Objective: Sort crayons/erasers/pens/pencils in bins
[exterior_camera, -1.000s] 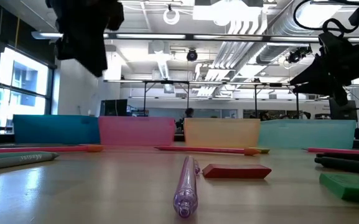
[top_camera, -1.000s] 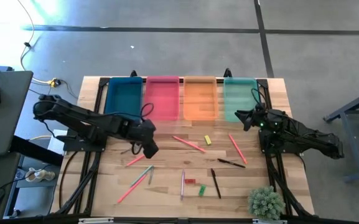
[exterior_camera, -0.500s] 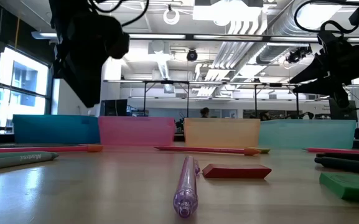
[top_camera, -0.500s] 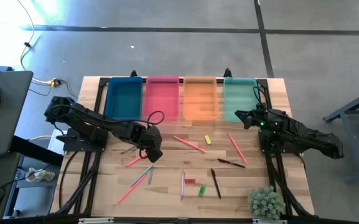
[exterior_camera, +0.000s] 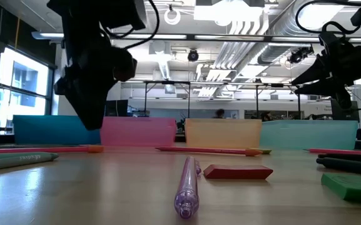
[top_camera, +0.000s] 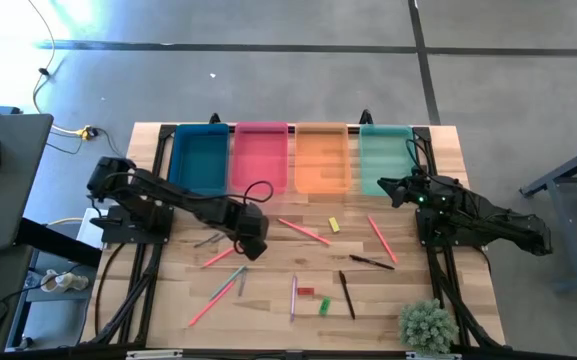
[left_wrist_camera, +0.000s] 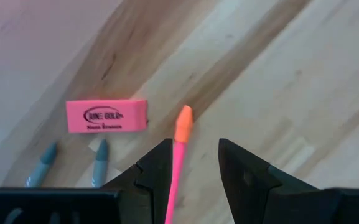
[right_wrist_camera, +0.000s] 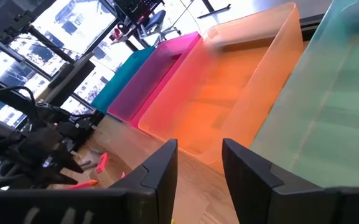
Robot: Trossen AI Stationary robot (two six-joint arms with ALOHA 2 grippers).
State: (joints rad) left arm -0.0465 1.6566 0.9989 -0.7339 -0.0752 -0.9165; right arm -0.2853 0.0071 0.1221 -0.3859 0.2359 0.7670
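Observation:
My left gripper (left_wrist_camera: 195, 144) stands open above the left middle of the table (top_camera: 251, 243), pointing down. Its fingers straddle the orange-tipped end of a pink pencil (left_wrist_camera: 178, 158) lying on the wood, without touching it. A pink eraser (left_wrist_camera: 106, 116) and two grey-blue crayon tips (left_wrist_camera: 101, 149) lie just beyond. In the low view the fingertips (exterior_camera: 94, 122) hang above the tabletop. My right gripper (right_wrist_camera: 199, 146) waits open at the near edge of the mint bin (top_camera: 386, 158). Teal (top_camera: 200, 158), pink (top_camera: 261, 158) and orange (top_camera: 322, 158) bins line the far edge.
Scattered on the wood are pink pencils (top_camera: 303, 231) (top_camera: 382, 240) (top_camera: 213, 298), black pens (top_camera: 370, 262) (top_camera: 347, 295), a purple pen (top_camera: 293, 296), a yellow eraser (top_camera: 334, 225), a red eraser (top_camera: 306, 291) and a green eraser (top_camera: 324, 305). A small plant (top_camera: 426, 325) stands at the near right corner.
My left gripper has sunk toward the table, gone a little toward its right and near edges, and tipped to point more steeply down. Its fingers have stayed open. My right arm has kept still.

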